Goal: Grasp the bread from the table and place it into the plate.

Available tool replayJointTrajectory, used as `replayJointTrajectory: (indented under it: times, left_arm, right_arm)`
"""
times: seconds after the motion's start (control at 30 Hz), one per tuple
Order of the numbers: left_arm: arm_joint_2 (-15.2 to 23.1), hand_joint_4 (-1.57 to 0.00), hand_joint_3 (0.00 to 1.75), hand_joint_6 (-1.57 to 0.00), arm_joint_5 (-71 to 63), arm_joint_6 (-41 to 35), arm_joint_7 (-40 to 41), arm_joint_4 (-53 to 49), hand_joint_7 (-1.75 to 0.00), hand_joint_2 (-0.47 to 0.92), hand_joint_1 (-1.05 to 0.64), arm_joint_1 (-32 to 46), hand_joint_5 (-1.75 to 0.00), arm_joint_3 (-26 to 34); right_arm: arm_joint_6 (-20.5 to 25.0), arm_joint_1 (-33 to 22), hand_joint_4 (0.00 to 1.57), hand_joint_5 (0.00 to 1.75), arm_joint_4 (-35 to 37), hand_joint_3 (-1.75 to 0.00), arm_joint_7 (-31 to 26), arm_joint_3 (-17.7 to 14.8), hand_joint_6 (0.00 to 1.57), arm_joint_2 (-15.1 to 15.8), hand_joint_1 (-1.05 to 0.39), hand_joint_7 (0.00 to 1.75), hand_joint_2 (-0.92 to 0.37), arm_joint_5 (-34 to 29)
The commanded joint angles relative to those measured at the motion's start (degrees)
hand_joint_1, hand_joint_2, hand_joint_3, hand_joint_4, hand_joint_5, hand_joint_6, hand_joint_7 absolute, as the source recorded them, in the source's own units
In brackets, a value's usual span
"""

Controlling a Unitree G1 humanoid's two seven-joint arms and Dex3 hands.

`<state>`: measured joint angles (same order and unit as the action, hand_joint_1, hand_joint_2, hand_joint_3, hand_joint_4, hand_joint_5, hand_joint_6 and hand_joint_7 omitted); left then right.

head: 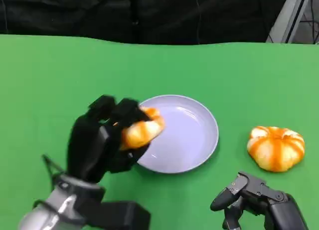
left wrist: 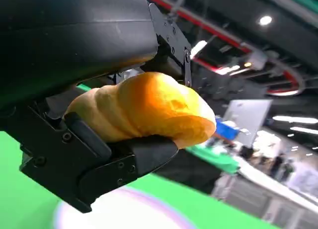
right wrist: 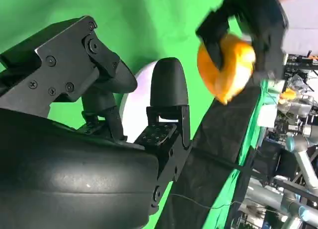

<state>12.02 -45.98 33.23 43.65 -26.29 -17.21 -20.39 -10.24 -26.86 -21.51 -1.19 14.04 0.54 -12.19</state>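
My left hand [head: 97, 140] grips a golden, orange-streaked bread roll [head: 142, 129] and holds it in the air over the left rim of the pale lilac plate [head: 194, 135]. In the left wrist view the roll [left wrist: 149, 112] sits clamped between the black fingers [left wrist: 114, 164], with the plate [left wrist: 124, 211] blurred below. My right hand [head: 249, 195] hovers near the table's front edge, fingers apart and holding nothing. Its wrist view shows its own fingers [right wrist: 166, 85], the plate [right wrist: 136, 90] beyond them, and the roll [right wrist: 228, 65] held in my left hand [right wrist: 253, 15].
A second, round pumpkin-shaped bread [head: 276, 147] with orange stripes lies on the green table [head: 50, 80] to the right of the plate, just beyond my right hand. A black backdrop runs along the table's far edge.
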Motion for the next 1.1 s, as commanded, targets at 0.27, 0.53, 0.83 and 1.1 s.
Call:
replayJointTrajectory:
  times: [0.27,0.53,0.83,1.1]
  left_arm:
    - [-7.6,-0.92,1.25,-0.69,-0.2,-10.8,-10.3,-11.0,-1.72,0.37,-0.22,-12.2,-1.75,-4.8]
    - [-5.1,-0.11,0.21,-0.32,-2.8,-25.9,-35.0,-6.2,-0.17,0.88,-0.39,-15.5,-0.74,-9.7]
    - [-2.3,0.0,0.46,-0.06,-2.0,-32.6,-50.0,2.1,0.0,0.92,-0.86,-12.3,-0.02,-11.9]
    - [0.5,0.0,0.51,0.0,2.7,-32.0,-53.7,8.2,0.0,0.92,-0.96,-9.5,0.0,-9.1]
  right_arm:
    - [0.2,-0.1,0.69,1.62,0.0,-1.25,-0.1,-0.6,0.74,0.3,0.05,1.3,-0.45,0.5]
    - [-1.5,0.0,0.7,1.61,1.0,-1.25,-0.8,-0.5,0.74,0.0,0.04,1.3,-0.45,0.3]
    - [-0.6,0.0,0.7,1.62,0.4,-1.25,-0.3,-0.5,0.74,0.3,0.05,1.3,-0.45,0.4]
    - [-1.4,0.0,0.69,1.62,0.8,-1.25,-0.4,-0.4,0.74,0.4,0.05,1.31,-0.45,0.1]
